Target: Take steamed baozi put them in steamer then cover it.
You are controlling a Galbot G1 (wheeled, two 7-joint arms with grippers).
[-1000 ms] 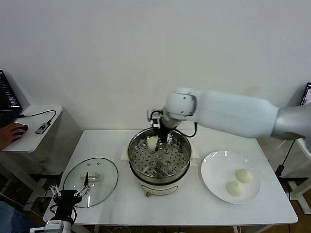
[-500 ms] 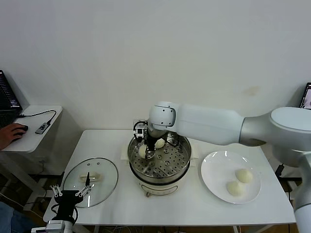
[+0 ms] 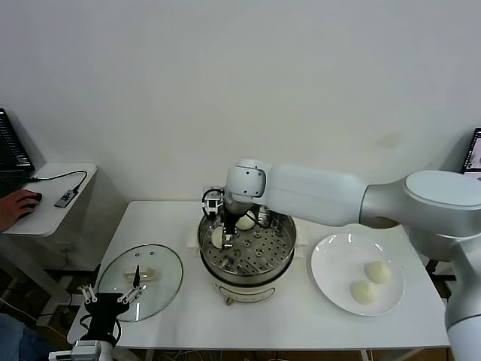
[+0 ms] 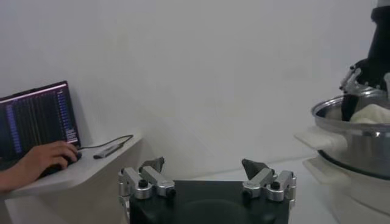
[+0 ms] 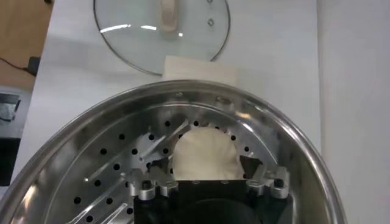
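The steamer (image 3: 251, 272) stands mid-table with two steamed baozi on its perforated tray. One baozi (image 3: 245, 222) lies at the back. The other baozi (image 3: 216, 238) sits at the tray's left side. My right gripper (image 3: 225, 239) reaches into the pot, open, with that baozi (image 5: 204, 152) resting on the tray between its spread fingers (image 5: 253, 173). Two more baozi (image 3: 378, 272) lie on the white plate (image 3: 331, 263) at the right. My left gripper (image 3: 110, 301) is held up at the table's front left, open and empty (image 4: 204, 173).
The glass lid (image 3: 140, 280) with its cream handle lies flat on the table left of the steamer, also seen as the lid (image 5: 161, 30) beyond the pot's rim (image 5: 292, 152). A side table (image 3: 45, 203) with a laptop (image 4: 36, 119) and a person's hand stands at far left.
My right gripper carried a baozi leftward across the steamer and down onto the tray, then its fingers spread apart. The left arm has not moved.
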